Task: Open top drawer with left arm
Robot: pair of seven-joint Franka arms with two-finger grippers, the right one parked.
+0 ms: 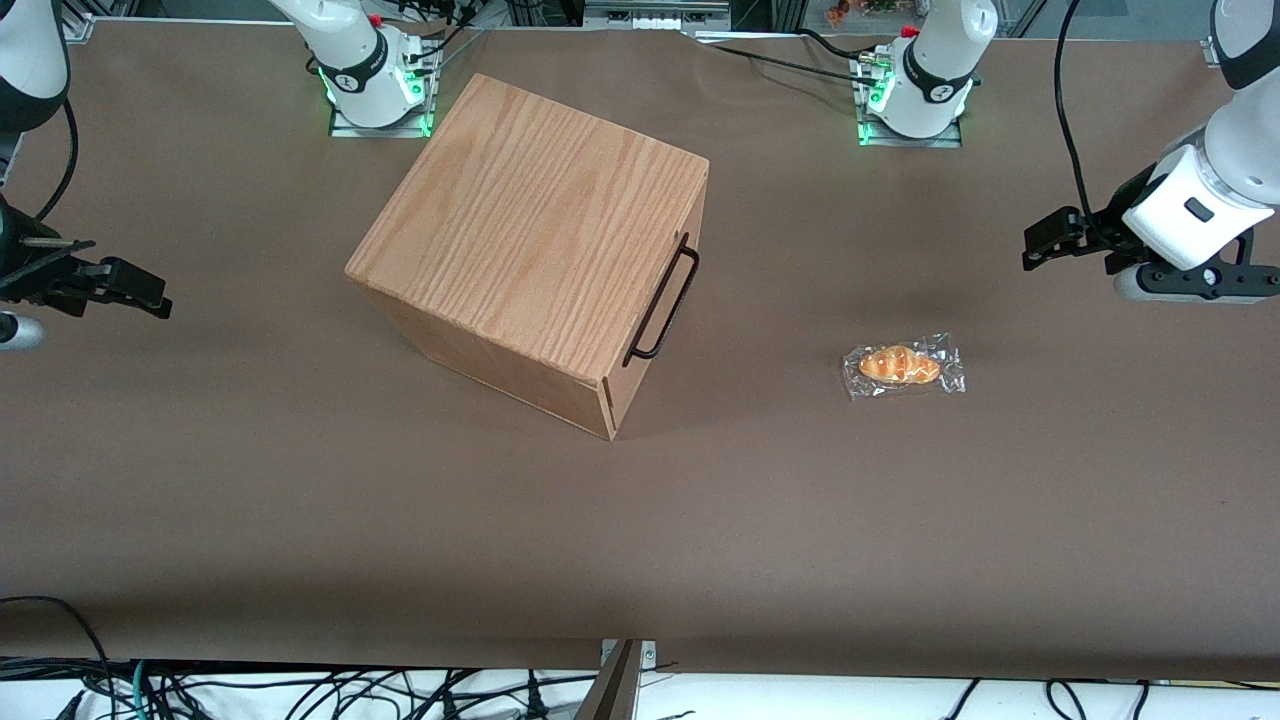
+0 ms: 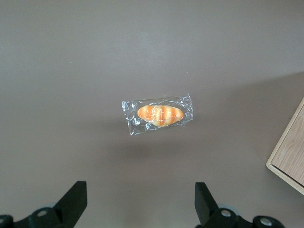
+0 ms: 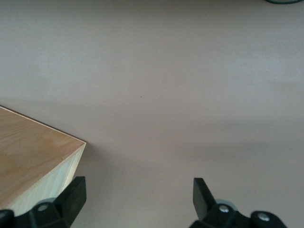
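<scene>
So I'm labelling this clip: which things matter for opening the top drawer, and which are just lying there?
Job: top drawer, its black wire handle, the left arm's hand, open, up above the table's working-arm end.
Lying about: wrapped bread roll on the table.

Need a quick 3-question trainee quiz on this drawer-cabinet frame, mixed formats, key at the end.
1. True or false: the top drawer is shut, its black wire handle untouched.
2. Multiple choice: the left arm's gripper is A) clamped on the handle, B) open in the air toward the working arm's end of the table, C) resting on the cabinet.
3. Fill in: the wrapped item lying on the brown table in front of the drawer is a ____.

Key: 1 true; 2 B; 3 bread roll.
</scene>
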